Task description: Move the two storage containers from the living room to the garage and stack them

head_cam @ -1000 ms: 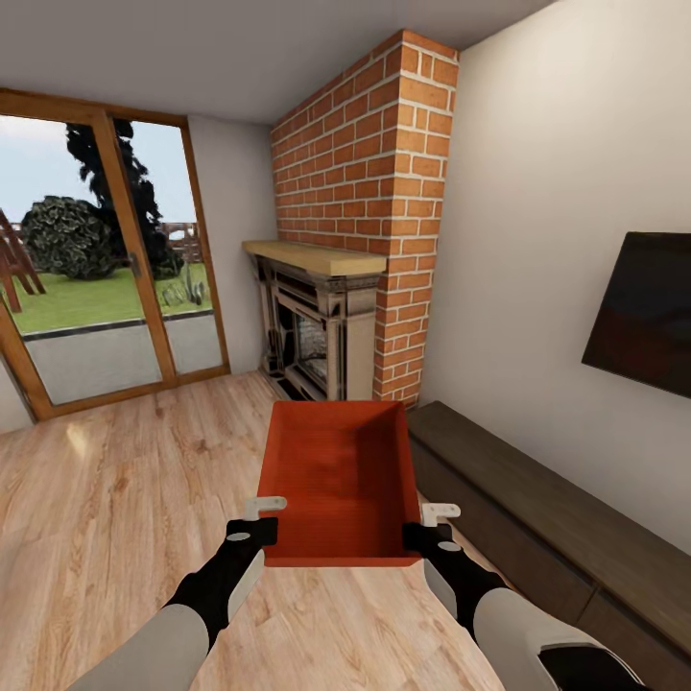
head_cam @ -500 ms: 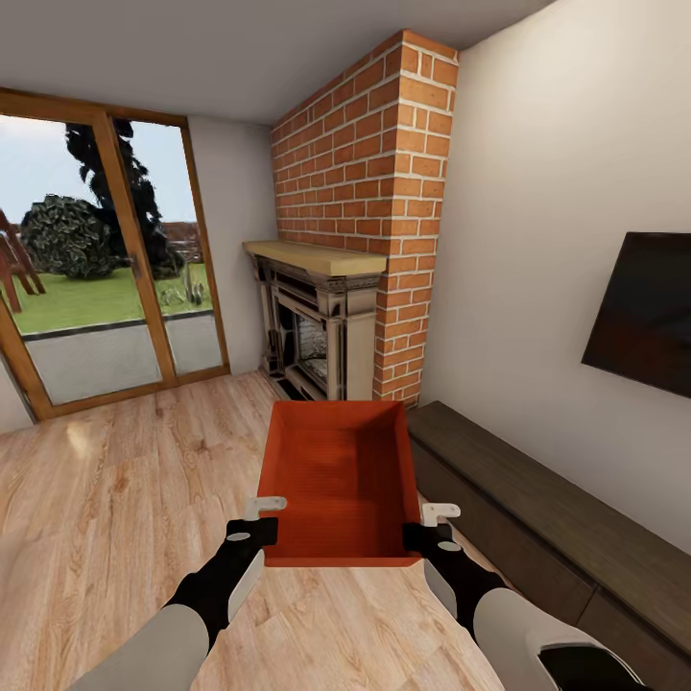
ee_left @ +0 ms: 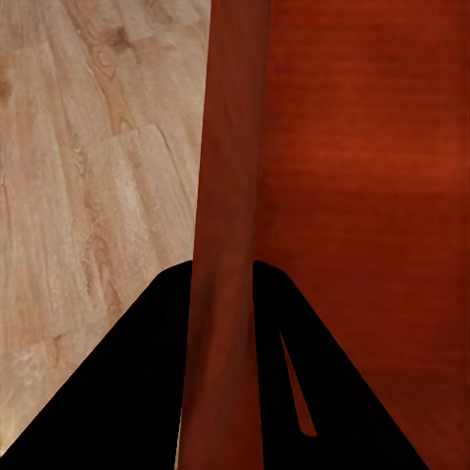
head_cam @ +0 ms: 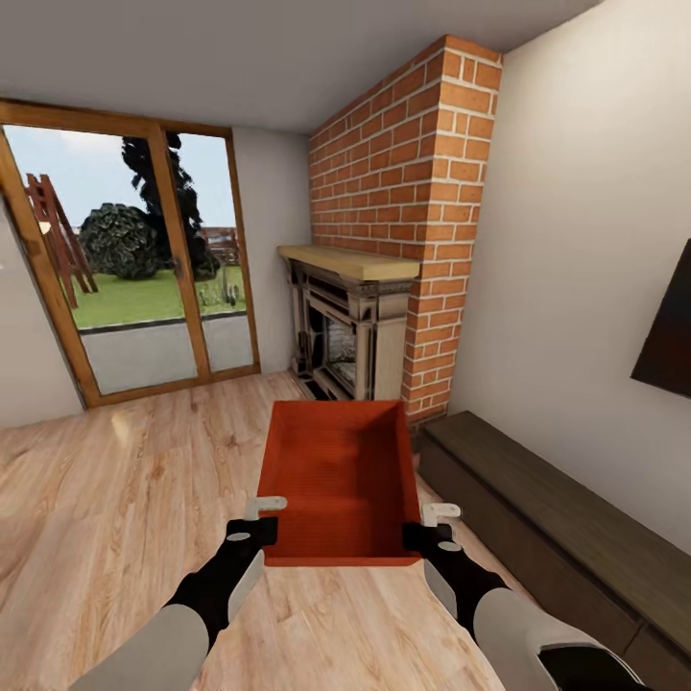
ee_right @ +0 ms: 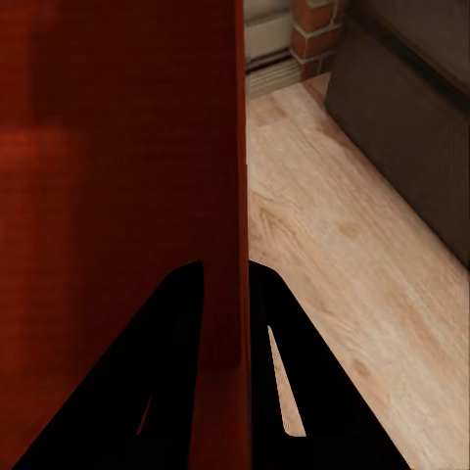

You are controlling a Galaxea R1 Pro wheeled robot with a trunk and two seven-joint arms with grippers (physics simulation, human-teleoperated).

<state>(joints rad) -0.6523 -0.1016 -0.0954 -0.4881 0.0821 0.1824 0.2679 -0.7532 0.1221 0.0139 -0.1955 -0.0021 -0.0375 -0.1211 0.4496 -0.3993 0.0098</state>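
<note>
One orange-red storage container (head_cam: 341, 475), open-topped and empty, hangs level in front of me over the light wood floor of the living room. My left gripper (head_cam: 261, 526) is shut on its left wall near the close corner, and my right gripper (head_cam: 427, 528) is shut on its right wall. The left wrist view has the black fingers (ee_left: 147, 372) clamping the container wall (ee_left: 227, 196). In the right wrist view the right gripper (ee_right: 227, 279) pinches the container's other wall (ee_right: 240, 147) the same way. The garage is out of view.
A brick fireplace (head_cam: 403, 221) stands ahead beyond the container. A long low dark cabinet (head_cam: 537, 518) runs along the right wall under a wall TV (head_cam: 667, 345). A wood-framed glass door (head_cam: 144, 269) is at the far left. Plank floor (head_cam: 115, 499) spreads to the left.
The whole picture has shifted right, so the camera has turned left. The container and both grippers keep the same place in the view.
</note>
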